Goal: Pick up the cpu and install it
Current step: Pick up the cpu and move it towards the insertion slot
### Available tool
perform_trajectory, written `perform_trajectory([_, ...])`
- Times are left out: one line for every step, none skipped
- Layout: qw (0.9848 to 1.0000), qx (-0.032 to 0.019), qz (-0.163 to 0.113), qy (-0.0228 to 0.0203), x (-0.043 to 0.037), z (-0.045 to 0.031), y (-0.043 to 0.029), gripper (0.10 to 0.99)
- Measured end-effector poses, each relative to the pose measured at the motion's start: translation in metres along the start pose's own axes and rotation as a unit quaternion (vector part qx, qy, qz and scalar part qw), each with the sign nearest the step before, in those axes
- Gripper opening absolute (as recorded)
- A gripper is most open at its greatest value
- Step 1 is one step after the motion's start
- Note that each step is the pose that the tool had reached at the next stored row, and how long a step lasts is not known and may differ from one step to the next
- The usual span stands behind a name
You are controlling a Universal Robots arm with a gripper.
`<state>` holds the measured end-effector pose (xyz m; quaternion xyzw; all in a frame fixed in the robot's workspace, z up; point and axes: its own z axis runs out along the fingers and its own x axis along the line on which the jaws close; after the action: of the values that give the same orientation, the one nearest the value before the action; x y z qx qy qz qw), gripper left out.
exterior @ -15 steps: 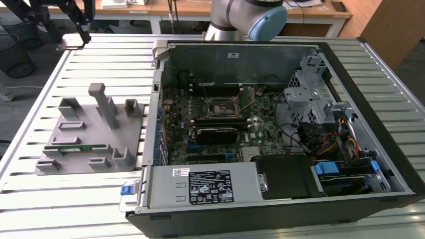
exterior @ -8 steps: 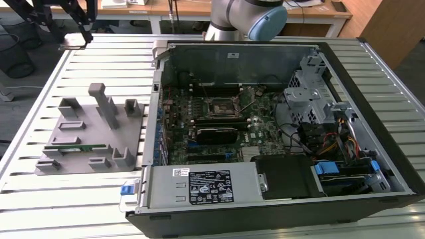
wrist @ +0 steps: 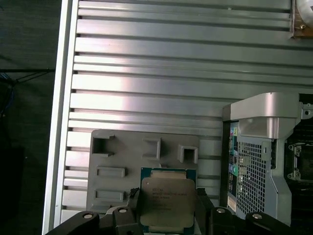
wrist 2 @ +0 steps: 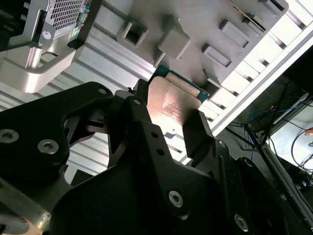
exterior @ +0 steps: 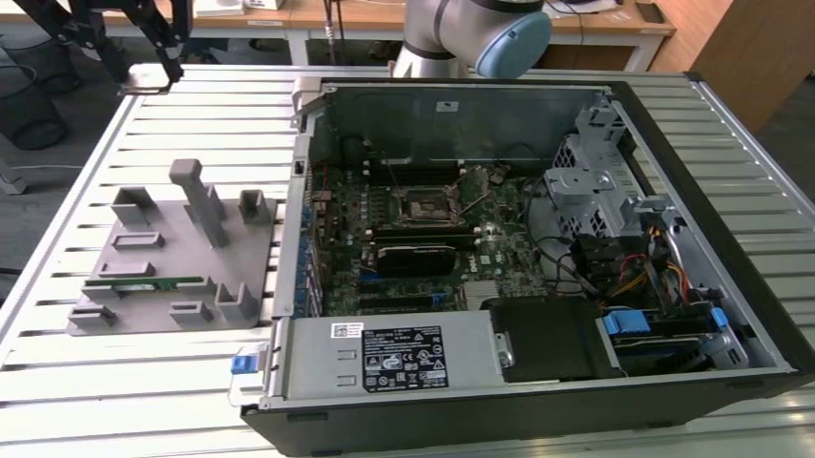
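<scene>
- We see a slatted metal table, with an open black computer case lying on it.
- We see a grey slotted fixture just beside the case, on the exterior view's left.
- A green memory stick lies on the fixture.
- Inside the case we see a motherboard socket, a labelled power supply, a drive cage and cables.

**Robot arm and gripper: outward parts**

- Arm: round tube sections, silver-grey, smooth finish.
- Joint cap: domed, pale blue.
- Gripper: matte black housing built of angular plates with bevelled edges. In the first wrist view the gripper shows the same black plates.
- Fingers: two, black, flat-faced blocks.
- Screws: round-headed, silver, sunk into the housing. Small open holes run along one plate.
- Mount: bare silvery metal behind the housing.
</scene>
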<state>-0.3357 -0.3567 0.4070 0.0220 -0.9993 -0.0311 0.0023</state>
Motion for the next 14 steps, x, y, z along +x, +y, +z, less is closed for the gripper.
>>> perform_trajectory([1.0000,0.0000,0.000,0.0000,-0.0005,0.0000,0.0001,0.529])
perform_trajectory([1.0000,0.0000,0.000,0.0000,-0.0011,0.0000,0.0002,0.529])
perform_trajectory([1.0000,0.0000,0.000,0.0000,-0.0016,0.0000,0.0003,0.529])
perform_trajectory([1.0000,0.0000,0.000,0.0000,-0.0022,0.0000,0.0004,0.529])
perform_trajectory([1.0000,0.0000,0.000,0.0000,-0.0027,0.0000,0.0004,0.529])
perform_trajectory([1.0000,0.0000,0.000,0.0000,-0.0033,0.0000,0.0005,0.529])
perform_trajectory([1.0000,0.0000,0.000,0.0000,-0.0039,0.0000,0.0006,0.529])
perform_trajectory([1.0000,0.0000,0.000,0.0000,-0.0045,0.0000,0.0007,0.529])
perform_trajectory([1.0000,0.0000,0.000,0.0000,-0.0050,0.0000,0.0008,0.529])
perform_trajectory([1.0000,0.0000,0.000,0.0000,-0.0056,0.0000,0.0009,0.529])
perform_trajectory([1.0000,0.0000,0.000,0.0000,-0.0061,0.0000,0.0009,0.529])
perform_trajectory([1.0000,0.0000,0.000,0.0000,-0.0067,0.0001,0.0010,0.529])
perform_trajectory([1.0000,0.0000,0.000,0.0000,-0.0073,0.0001,0.0011,0.529])
perform_trajectory([1.0000,0.0000,0.000,0.0000,-0.0079,0.0001,0.0012,0.529])
